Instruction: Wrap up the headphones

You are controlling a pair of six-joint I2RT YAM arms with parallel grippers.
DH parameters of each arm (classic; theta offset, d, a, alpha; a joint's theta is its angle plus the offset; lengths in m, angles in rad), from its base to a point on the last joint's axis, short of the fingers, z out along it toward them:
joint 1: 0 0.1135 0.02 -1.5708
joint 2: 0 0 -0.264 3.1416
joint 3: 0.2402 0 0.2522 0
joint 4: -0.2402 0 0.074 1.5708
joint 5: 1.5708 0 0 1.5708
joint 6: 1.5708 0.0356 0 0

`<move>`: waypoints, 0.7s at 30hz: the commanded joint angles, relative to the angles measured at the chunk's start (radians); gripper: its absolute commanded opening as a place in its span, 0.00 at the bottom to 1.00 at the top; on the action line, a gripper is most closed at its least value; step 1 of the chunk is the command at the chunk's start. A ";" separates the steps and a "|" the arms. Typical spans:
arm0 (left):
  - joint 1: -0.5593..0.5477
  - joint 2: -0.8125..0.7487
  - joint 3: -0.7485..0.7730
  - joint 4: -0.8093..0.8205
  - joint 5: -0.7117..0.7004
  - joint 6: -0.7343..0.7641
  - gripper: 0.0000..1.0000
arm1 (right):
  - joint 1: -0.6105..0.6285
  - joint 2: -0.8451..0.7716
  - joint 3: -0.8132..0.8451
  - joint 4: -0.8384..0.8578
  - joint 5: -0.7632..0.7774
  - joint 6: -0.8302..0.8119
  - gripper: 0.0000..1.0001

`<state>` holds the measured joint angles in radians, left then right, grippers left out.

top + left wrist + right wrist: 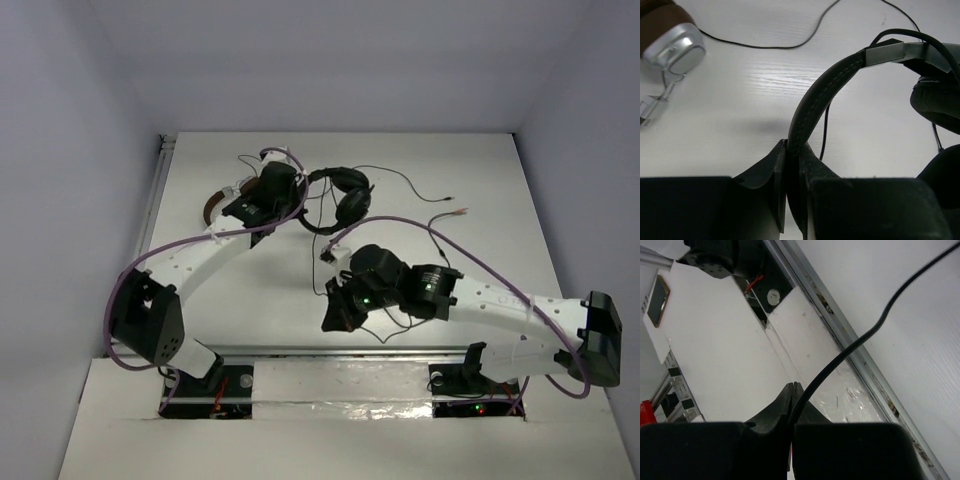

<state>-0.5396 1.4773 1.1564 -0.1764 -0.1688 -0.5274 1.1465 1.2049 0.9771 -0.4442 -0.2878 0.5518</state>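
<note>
The all-black headphones (340, 196) are held up above the back middle of the table, earcups to the right. My left gripper (290, 196) is shut on their headband (815, 100); the band runs up from between the jaws and curves right to a padded earcup (940, 107). The thin dark cable (425, 195) trails over the table and comes down toward my right arm. My right gripper (332, 312) is shut on the cable (850, 347) near the table's front edge; the cable rises from the jaws up to the right.
The brown-banded headphones (215, 203) with a silver earcup (675, 47) lie just left of my left gripper. A second thin cable with an orange plug (458, 212) lies at the right. The front rail (860, 355) and the base electronics lie below my right gripper.
</note>
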 commanded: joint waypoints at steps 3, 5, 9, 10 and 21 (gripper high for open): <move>-0.101 0.021 0.016 0.061 -0.037 -0.013 0.00 | 0.016 0.041 0.153 0.141 -0.008 -0.003 0.00; -0.115 0.020 -0.006 0.057 -0.067 -0.010 0.00 | 0.016 0.045 0.190 0.110 0.019 -0.018 0.00; -0.115 -0.023 -0.081 0.046 -0.101 0.001 0.00 | 0.016 0.035 0.245 0.036 0.129 -0.058 0.00; -0.115 -0.032 -0.090 0.041 -0.110 0.003 0.00 | 0.016 0.024 0.259 0.009 0.154 -0.061 0.00; -0.158 -0.152 -0.215 -0.043 -0.117 0.017 0.00 | -0.019 -0.061 0.296 -0.088 0.475 -0.131 0.00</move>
<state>-0.6884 1.4109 0.9531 -0.2291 -0.2779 -0.5053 1.1431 1.1687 1.2167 -0.5011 0.0521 0.4698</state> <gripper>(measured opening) 0.069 0.011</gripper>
